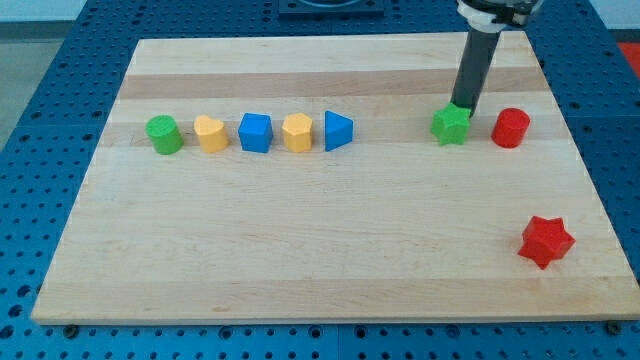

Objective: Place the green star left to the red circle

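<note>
The green star [450,126] lies on the wooden board at the view's upper right. The red circle [511,128] stands just to its right, with a small gap between them. My tip [462,106] comes down from the view's top and touches the star's upper right edge, at the side toward the red circle.
A row of blocks runs along the left half: a green circle [164,134], a yellow block [210,133], a blue block [256,132], a yellow block [297,132] and a blue triangle [338,131]. A red star [546,241] lies at the lower right near the board's edge [608,240].
</note>
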Controlling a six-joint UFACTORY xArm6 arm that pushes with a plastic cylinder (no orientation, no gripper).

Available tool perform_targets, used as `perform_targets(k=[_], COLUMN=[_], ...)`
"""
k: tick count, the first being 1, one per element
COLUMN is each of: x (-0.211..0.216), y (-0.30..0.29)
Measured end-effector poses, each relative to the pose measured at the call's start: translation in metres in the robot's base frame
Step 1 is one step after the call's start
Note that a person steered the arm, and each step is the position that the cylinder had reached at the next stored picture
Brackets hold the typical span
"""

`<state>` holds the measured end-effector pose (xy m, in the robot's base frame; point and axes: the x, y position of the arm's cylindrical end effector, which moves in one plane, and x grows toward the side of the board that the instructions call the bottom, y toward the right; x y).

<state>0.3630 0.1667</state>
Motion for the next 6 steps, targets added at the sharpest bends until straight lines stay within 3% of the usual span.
perform_targets(k=[6], x=[0.001], y=[0.003])
